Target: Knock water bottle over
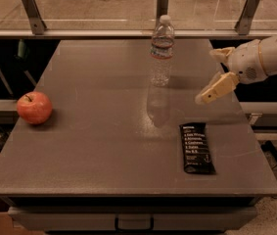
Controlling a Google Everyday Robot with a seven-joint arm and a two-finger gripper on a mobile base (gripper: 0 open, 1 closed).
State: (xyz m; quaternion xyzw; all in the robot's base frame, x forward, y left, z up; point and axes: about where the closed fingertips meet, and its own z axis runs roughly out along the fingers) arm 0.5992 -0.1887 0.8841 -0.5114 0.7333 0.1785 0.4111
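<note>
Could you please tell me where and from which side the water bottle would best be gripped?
The water bottle stands upright, so grip its body below the label, probably from the picture's right, where the tool hovers.

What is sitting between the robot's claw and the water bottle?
Nothing: in the camera view only bare table separates the gripper, hovering at the right, from the upright water bottle.

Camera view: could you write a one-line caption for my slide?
The end effector hovers right of the upright water bottle on a grey table, with an apple and a black snack bar nearby.
</note>
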